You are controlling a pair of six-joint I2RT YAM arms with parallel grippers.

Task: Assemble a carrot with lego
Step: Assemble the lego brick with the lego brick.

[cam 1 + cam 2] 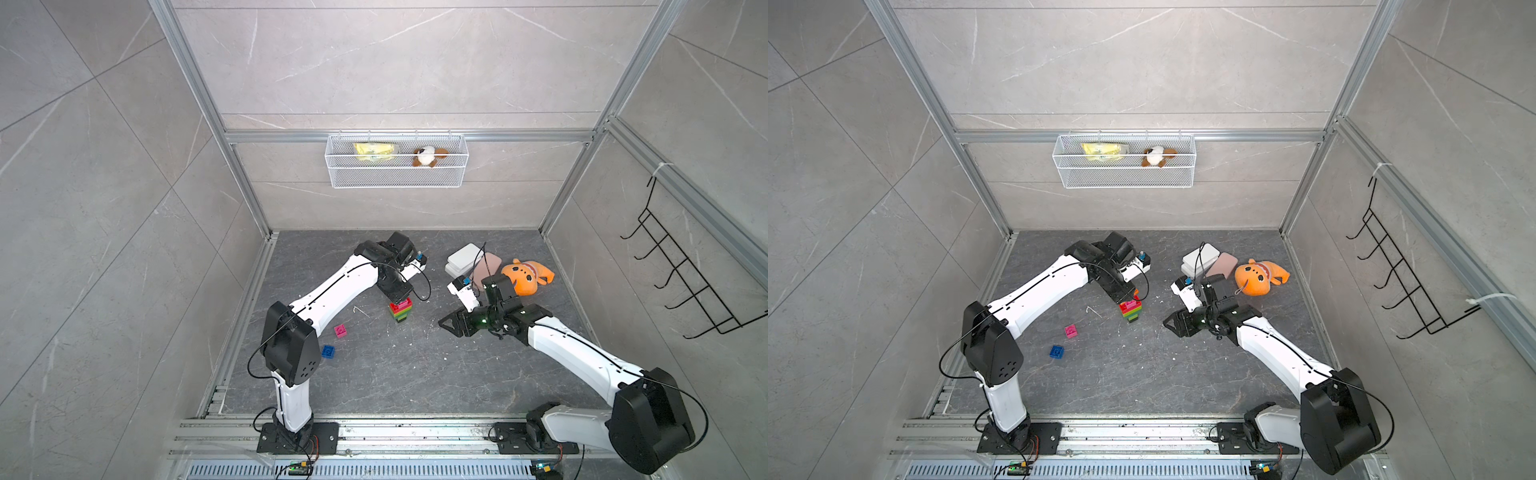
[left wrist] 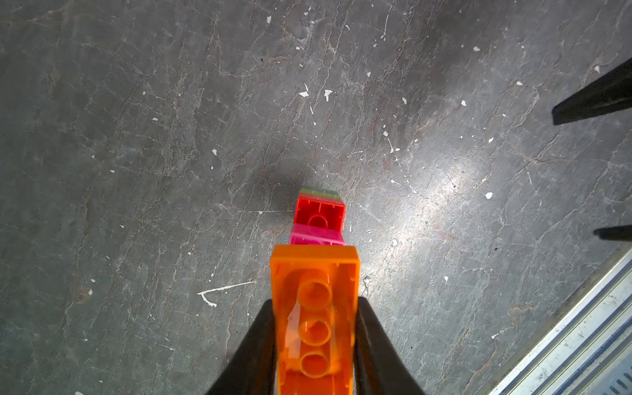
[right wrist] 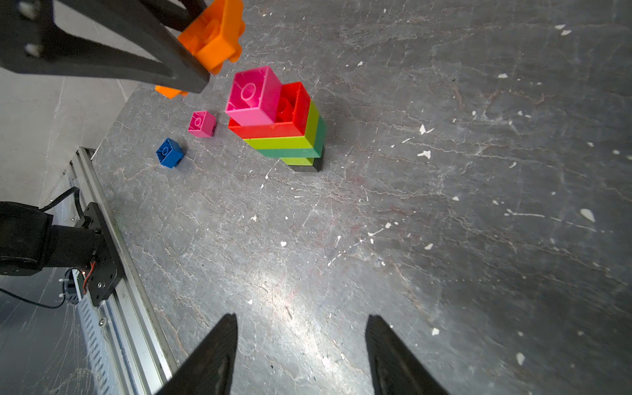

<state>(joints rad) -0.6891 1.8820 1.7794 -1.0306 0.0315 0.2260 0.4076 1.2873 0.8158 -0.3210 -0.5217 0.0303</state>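
- Top views: dark grey bench (image 1: pixel 415 374) carries all the lego; both arms reach in over it.
- Left claw (image 2: pixel 316 302) is clenched on an orange brick (image 2: pixel 314 307), one finger on each long side. In both top views it hangs just over the carrot's top.
- Right claw (image 3: pixel 301 317): jaws apart, nothing between them, over bare bench. It is apart from the stack, tips aimed toward it.
- Carrot (image 3: pixel 290 136) stands upright mid-bench, long axis vertical. Black tip is down on the bench, wide end up. Layers from the bottom: black, lime, dark green, lime, red, then a pink square on top. That pink piece sits at one end of the red layer. Hollow undersides face up.
- Orange brick's long axis runs along the fingers and it sticks out past the tips, hollow side toward the left wrist camera. Right wrist view shows a gap between it and the pink top piece.
- Loose pink brick (image 3: pixel 201 123) lies on the bench, near the carrot on the left arm's side.
- Loose blue brick (image 3: pixel 169 153) lies just beyond the pink one, closer to the left arm's base, the two not touching.
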